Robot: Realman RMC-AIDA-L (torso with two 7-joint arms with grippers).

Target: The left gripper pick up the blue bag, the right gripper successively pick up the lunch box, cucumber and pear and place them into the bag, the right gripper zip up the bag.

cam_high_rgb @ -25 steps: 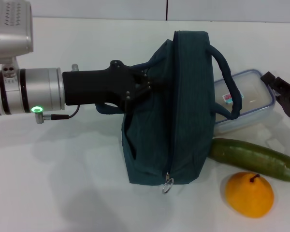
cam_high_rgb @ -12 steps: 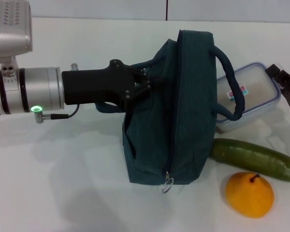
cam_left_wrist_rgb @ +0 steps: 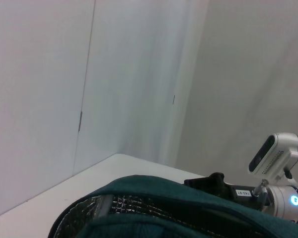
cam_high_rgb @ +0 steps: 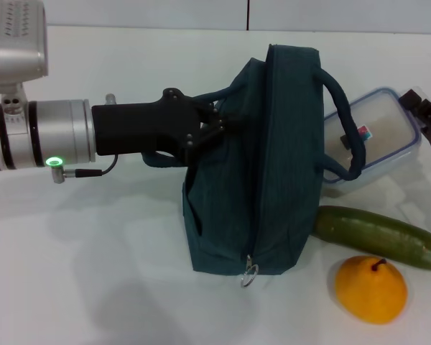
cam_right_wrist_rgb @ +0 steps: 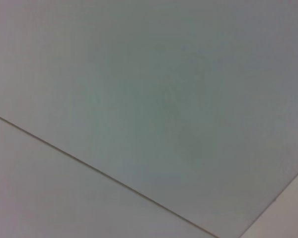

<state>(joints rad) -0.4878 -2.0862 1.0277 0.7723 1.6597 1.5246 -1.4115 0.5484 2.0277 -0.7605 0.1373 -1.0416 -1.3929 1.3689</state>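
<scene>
Near right: pear on the table, stem up; just behind it the cucumber, long axis running left-right with a slight slant, its left end just beside the blue bag, possibly touching; both untouched. Mid scene: bag stands up, zipper seam running near-far down its top, ring pull hanging at the near end; left gripper reaches in horizontally from the left, arm level, fingers clamped on the bag's left handle/upper edge, holding it; left wrist view shows silver lining, so the mouth is at least partly open. Far right: lunch box tipped, its right end raised and its left end tucked behind the bag's right handle loop; right gripper at the box's far-right corner, at the frame edge, fingers closed on its rim as far as I can see, contact partly cut off. Key relation: bag opening lies left of the box and slightly near, so judgement is the right arm must lift and carry left, clearing the handle loop; snag risk there. Right wrist view shows only blank surface.
</scene>
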